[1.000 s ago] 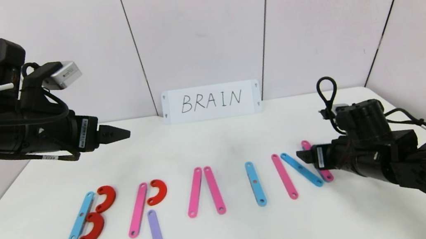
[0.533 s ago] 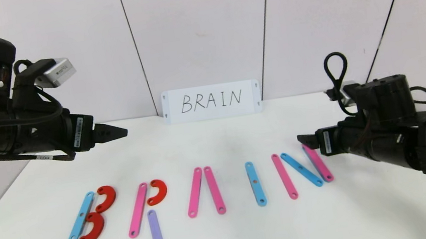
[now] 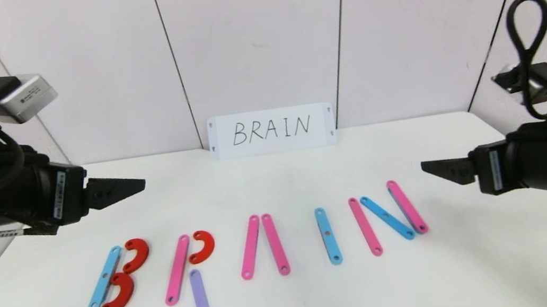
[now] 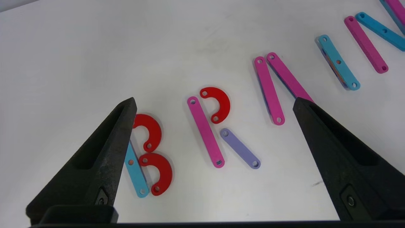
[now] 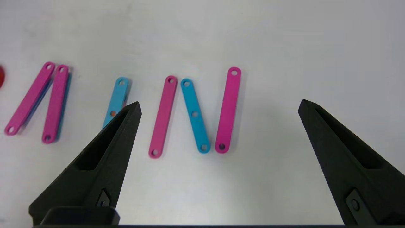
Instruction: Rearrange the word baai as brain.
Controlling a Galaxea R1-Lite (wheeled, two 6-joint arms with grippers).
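The word lies in a row across the white table. B is a blue strip (image 3: pixel 104 278) with two red curves (image 3: pixel 136 253). R is a pink strip (image 3: pixel 177 270), a red curve (image 3: pixel 202 245) and a purple strip (image 3: pixel 199 294). A is two pink strips (image 3: pixel 250 246). I is a blue strip (image 3: pixel 328 236). N is a pink strip (image 3: pixel 365 226), a blue strip (image 3: pixel 387 217) and a pink strip (image 3: pixel 407 206). My left gripper (image 3: pixel 136 184) hangs open and empty above the table's left. My right gripper (image 3: pixel 428 166) is open and empty, raised right of the N.
A white card (image 3: pixel 271 131) with BRAIN handwritten in black stands against the back wall. The table's right edge (image 3: pixel 536 159) passes under my right arm.
My right gripper has let go of the N's right pink strip, lifted and drawn back to the right. My left arm has drawn back to the left and slightly higher.
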